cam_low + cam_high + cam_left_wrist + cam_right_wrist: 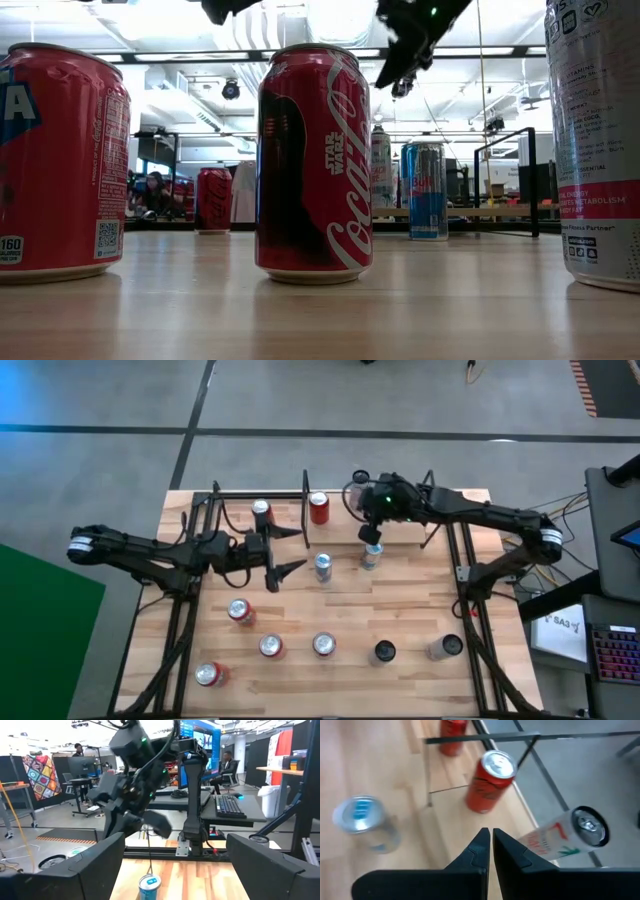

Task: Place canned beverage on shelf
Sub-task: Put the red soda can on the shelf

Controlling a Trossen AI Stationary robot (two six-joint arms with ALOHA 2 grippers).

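Observation:
The shelf (260, 492) is a black-railed board at the table's far edge, and a red can (261, 510) stands on it. A second red can (490, 782) stands just outside its left end rail. A white can (560, 837) stands upright by the table's far edge (382, 165). My right gripper (490, 836) is shut with nothing in it, slanting down beside and above the white can's top (390, 82). My left gripper (298, 550) is open and level off the shelf's left end, aimed at a blue-topped can (149, 887).
A blue and silver can (371, 555) stands mid-table. Several more cans stand in the near half, among them red ones (240, 612), a black-topped one (384, 652) and a grey one (445, 648). Black arm frames (465, 575) flank the table. People sit in the room beyond (225, 765).

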